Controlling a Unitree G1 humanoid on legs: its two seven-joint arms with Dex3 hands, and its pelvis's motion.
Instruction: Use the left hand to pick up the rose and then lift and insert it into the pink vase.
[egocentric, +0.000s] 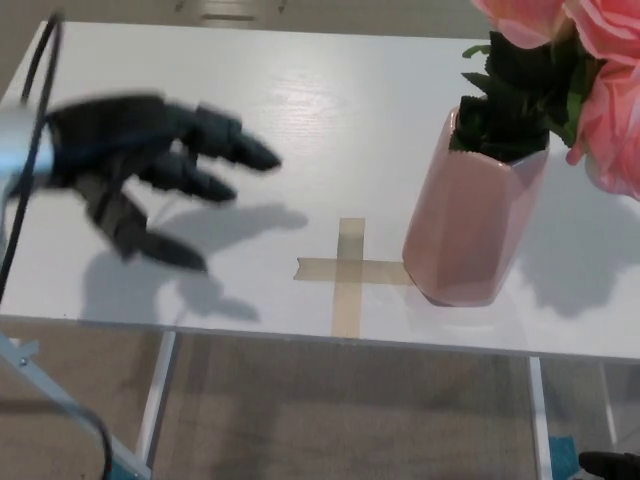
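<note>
Roses (585, 60) in pink vase (472, 220), left hand (140, 165) empty

The vase (473, 222) stands on the table (330, 110) just right of the tape cross (349, 270), flowers (590, 70) sit in it, and the left hand (140, 165) is far left.

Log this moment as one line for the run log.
left robot hand: open, empty | roses: in pink vase | right: barely in view

Bright light, motion-blurred left robot hand (140, 165)
</note>
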